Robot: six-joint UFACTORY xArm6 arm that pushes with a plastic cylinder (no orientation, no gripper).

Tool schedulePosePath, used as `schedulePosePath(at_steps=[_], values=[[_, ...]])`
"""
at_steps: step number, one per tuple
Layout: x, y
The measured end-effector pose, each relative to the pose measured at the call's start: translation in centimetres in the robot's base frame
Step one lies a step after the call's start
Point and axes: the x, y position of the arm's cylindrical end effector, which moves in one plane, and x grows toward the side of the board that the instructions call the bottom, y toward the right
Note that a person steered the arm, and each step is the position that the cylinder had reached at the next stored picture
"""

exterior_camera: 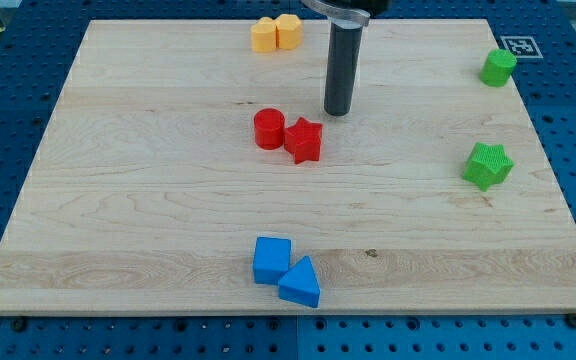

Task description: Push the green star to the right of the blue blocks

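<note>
One camera, raised, angled down from the wooden board's (pixel 168 210) near edge, whole board visible

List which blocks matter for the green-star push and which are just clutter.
Job: green star; blue cube; blue triangular block; my tip, above-right of the red pair.
Clutter: red cylinder; red star; two yellow blocks; green cylinder.

Tip: my tip (pixel 338 112) stood just up-right of the red star (pixel 304 140) and red cylinder (pixel 269 129).
Toward green star (pixel 487 165): bare board (pixel 148 200) lay between.
Right of blue cube (pixel 272 259) and blue triangular block (pixel 300 282): open wood.
</note>
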Motion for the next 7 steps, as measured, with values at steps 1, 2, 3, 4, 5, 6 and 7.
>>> schedulePosePath(at_steps=[1, 2, 3, 4, 5, 6, 7], values=[[0.0, 0.3], [0.0, 0.7], [0.0, 1.1], [0.0, 1.4], [0.5, 5.1], [1.5, 9.6], [4.4, 13.1]])
